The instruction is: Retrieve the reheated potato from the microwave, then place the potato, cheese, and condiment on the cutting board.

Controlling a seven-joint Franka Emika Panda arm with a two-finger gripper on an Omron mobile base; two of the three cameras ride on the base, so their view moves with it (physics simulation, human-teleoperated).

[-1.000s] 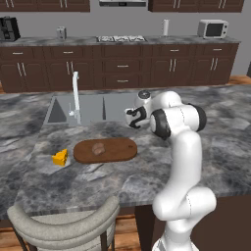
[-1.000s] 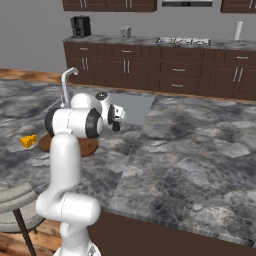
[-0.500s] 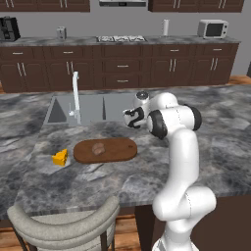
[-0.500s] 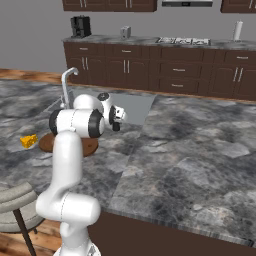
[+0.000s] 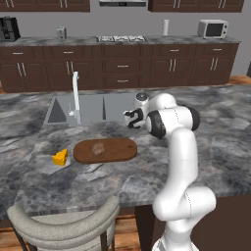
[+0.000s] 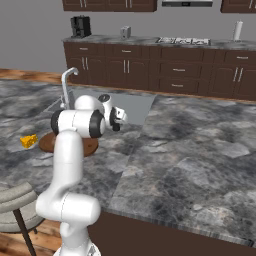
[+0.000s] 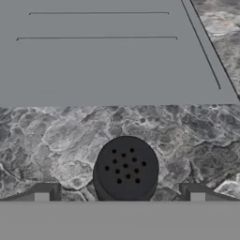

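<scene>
The potato (image 5: 99,148) lies on the oval reddish-brown cutting board (image 5: 120,151), on the stone island. Left of the board sits the yellow cheese (image 5: 60,158), also seen at the left as cheese (image 6: 28,141). My gripper (image 5: 131,119) hovers just behind the board's right end, near the sink. In the hand view the gripper (image 7: 119,194) is open and points down at the condiment (image 7: 125,168), a black shaker seen from above by its holed cap. One fingertip stands on each side of it, apart from it. The microwave is on the far counter.
The steel sink (image 5: 88,109) and its faucet (image 5: 75,93) lie right behind the gripper; the basin (image 7: 108,51) is just past the shaker. A chair back (image 5: 63,223) stands at the island's near edge. Cabinets, a stove (image 5: 120,38) and a small silver appliance (image 5: 212,28) line the far wall.
The hand has crept slightly to the left in the left base view, and its jaws have stayed open. Potato, cheese and board have not moved.
</scene>
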